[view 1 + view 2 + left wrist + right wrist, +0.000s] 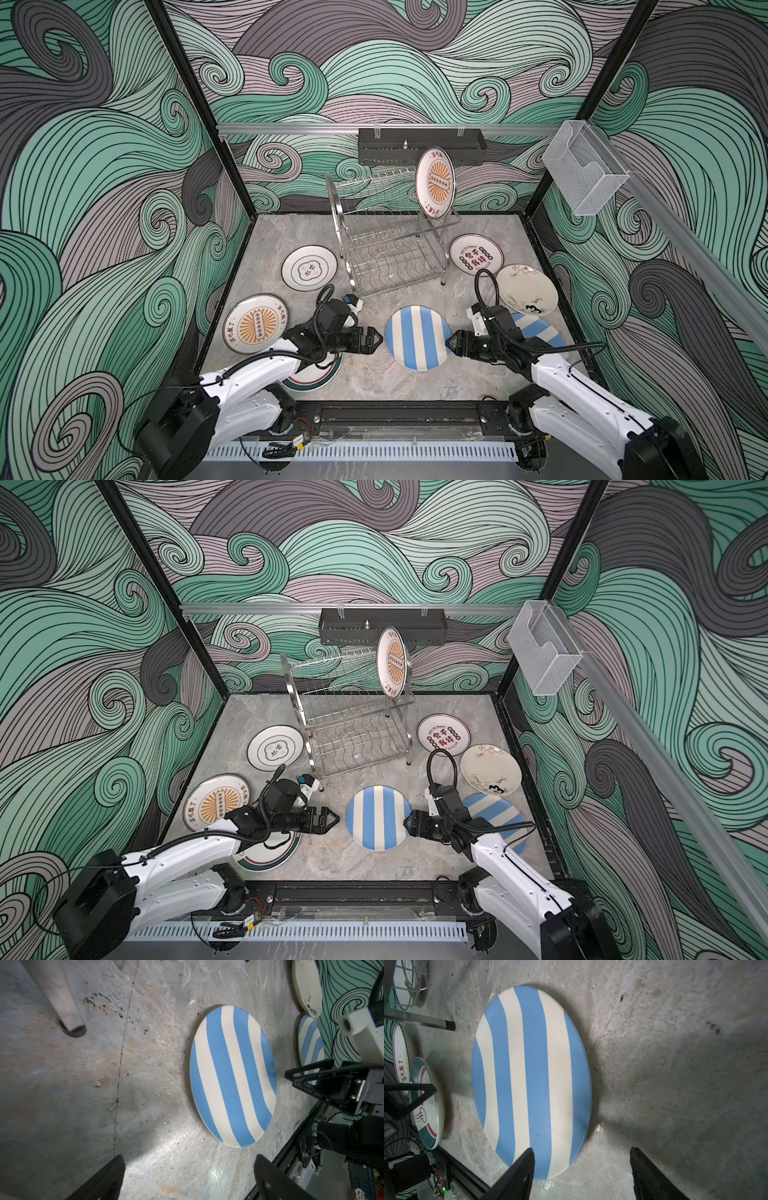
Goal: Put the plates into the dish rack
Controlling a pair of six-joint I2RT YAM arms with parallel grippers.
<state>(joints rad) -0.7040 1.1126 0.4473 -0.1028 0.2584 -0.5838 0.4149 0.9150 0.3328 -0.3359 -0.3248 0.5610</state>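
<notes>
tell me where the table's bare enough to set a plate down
Bare: the back left corner of the table, left of the rack and behind the white plate; also the front strip between the striped plate and the front rail. Crowded: the right side, where the lettered plate, cream plate and second striped plate lie close together.

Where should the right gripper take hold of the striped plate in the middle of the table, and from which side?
The striped plate lies flat on the table, so only its thin rim offers a hold. I would grip the part of the rim nearest the right gripper, coming in low from the plate's right side, where the open jaws stand at that edge.
</notes>
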